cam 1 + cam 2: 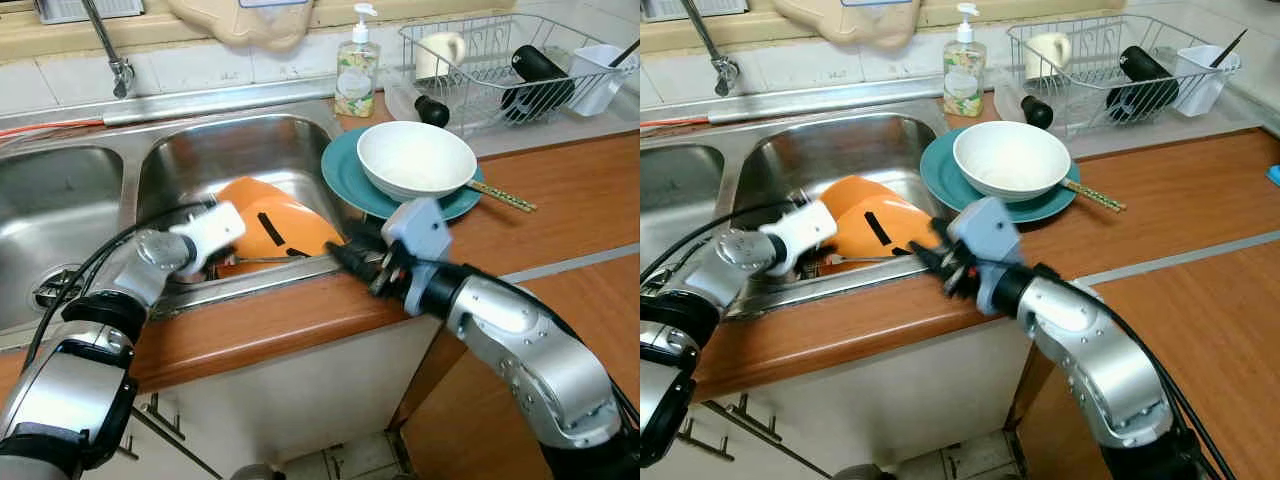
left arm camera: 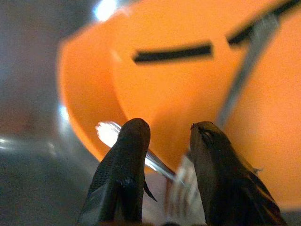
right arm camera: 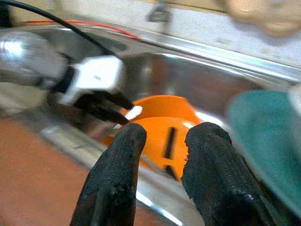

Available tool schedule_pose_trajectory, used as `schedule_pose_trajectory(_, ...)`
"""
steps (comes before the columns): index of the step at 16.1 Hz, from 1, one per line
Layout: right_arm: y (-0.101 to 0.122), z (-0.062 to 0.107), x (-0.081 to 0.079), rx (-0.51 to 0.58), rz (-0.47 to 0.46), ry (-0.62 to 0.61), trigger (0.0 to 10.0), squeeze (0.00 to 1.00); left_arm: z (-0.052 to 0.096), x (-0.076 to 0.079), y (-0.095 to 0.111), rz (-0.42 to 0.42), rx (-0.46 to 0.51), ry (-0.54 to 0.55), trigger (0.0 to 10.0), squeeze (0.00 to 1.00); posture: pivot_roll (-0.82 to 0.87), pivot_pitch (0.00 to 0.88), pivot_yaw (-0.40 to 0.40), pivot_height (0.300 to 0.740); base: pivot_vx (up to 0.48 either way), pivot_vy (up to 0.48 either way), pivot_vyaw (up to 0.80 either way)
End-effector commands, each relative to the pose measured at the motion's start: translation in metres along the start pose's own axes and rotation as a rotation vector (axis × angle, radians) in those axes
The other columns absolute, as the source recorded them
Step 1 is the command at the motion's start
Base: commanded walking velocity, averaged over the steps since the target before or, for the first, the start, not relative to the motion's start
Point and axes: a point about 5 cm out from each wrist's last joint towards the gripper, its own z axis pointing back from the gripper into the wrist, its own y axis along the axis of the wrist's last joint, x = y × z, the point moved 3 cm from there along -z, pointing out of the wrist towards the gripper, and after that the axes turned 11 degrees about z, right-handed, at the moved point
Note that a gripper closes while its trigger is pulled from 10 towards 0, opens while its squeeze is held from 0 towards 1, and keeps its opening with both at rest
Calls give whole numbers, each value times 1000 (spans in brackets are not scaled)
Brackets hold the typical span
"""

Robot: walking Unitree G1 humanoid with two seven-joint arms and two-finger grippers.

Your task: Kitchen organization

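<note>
Orange bowls (image 1: 275,228) sit in the right sink basin (image 1: 230,150) with a fork (image 2: 244,66) lying across them; left tool (image 2: 164,155) is down at the bowl rim, fingers apart with nothing clamped. Close on the utensil squarely before you lift. Right tool (image 3: 162,155), also apart and empty, sits at the surface (image 1: 560,200) edge, so keep it out of the lift path.

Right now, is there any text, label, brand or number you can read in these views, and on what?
None can be read.
Soap bottle: patterned label, print too small to read.
Orange plates in the sink: black bars, marks rather than letters.
Left gripper housing: a faint dark mark, too blurred to read.
Right gripper, white bowl, teal plate, rack: no writing seen.
</note>
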Motion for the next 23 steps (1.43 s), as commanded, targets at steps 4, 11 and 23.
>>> schedule_pose_trajectory(4,4,3,57,-8,-59,-295,10000,1000,11,-11,24,104,244,85,10000,0,-56,0,44,740,0,0,0)
schedule_pose_trajectory(11,5,17,122,-49,-79,-529,10000,1000,49,0,55,216,531,37,10000,0,-34,0,25,740,0,0,0)
schedule_pose_trajectory(23,-18,40,152,-186,-233,-605,10000,0,75,66,70,351,570,-233,10000,0,-51,0,24,740,0,0,0)
